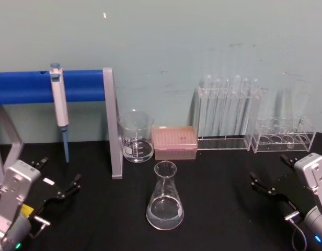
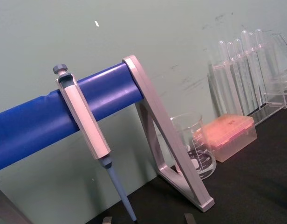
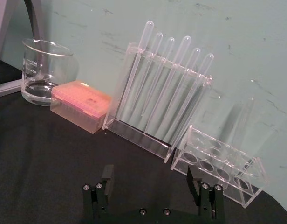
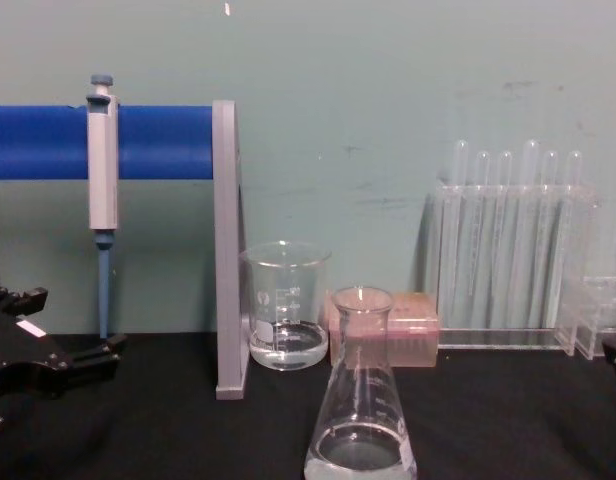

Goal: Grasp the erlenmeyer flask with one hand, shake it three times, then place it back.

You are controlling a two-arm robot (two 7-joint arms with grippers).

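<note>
The erlenmeyer flask (image 1: 164,201) stands upright and untouched on the black table (image 1: 218,219), well off to the left of the right gripper (image 1: 268,168) and to the right of the left gripper (image 1: 60,171), both low, fingers spread, holding nothing.

- You have one erlenmeyer flask (image 1: 164,201) on the tabletop (image 1: 223,214).
- There is one beaker (image 1: 135,137).
- There is one pink tip box (image 1: 174,142).
- One pipette (image 1: 59,102) hangs on one blue bar (image 1: 25,87).
- You can count seven clear tubes (image 1: 226,102).
- There are two clear racks: one tall rack (image 1: 223,140) and one low rack (image 1: 284,138).
- There are two grippers: the left gripper (image 1: 72,186) and the right gripper (image 1: 254,182).
</note>
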